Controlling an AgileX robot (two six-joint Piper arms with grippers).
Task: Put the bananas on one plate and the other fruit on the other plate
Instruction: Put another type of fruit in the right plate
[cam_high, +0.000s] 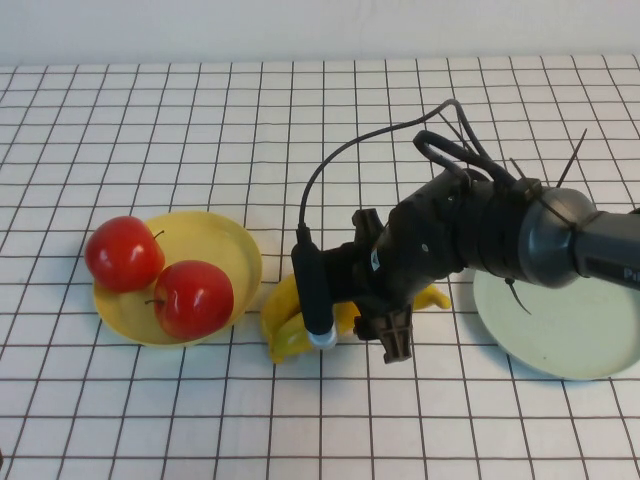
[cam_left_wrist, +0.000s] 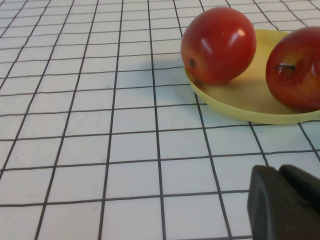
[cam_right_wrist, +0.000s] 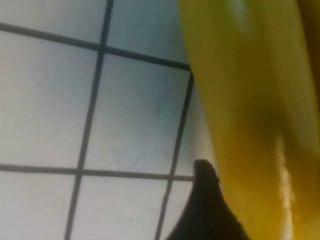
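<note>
While the right arm reaches low across the middle of the checked counter (cam_high: 200, 120), the right gripper (cam_high: 335, 325) sits down at the bananas (cam_high: 285, 325), which lie on the counter between the two plates. One dark finger (cam_right_wrist: 207, 210) is just beside a banana's yellow skin; the fingers are fairly wide apart and closing. Both apples (cam_high: 193, 297) rest on the yellow plate (cam_high: 235, 250) at left, with a small gap between them. Blue-green plate (cam_high: 560, 330) lies at right, partly under the arm. Left gripper (cam_left_wrist: 285, 205) hovers near the yellow plate, fingers closed together, holding nothing.
</note>
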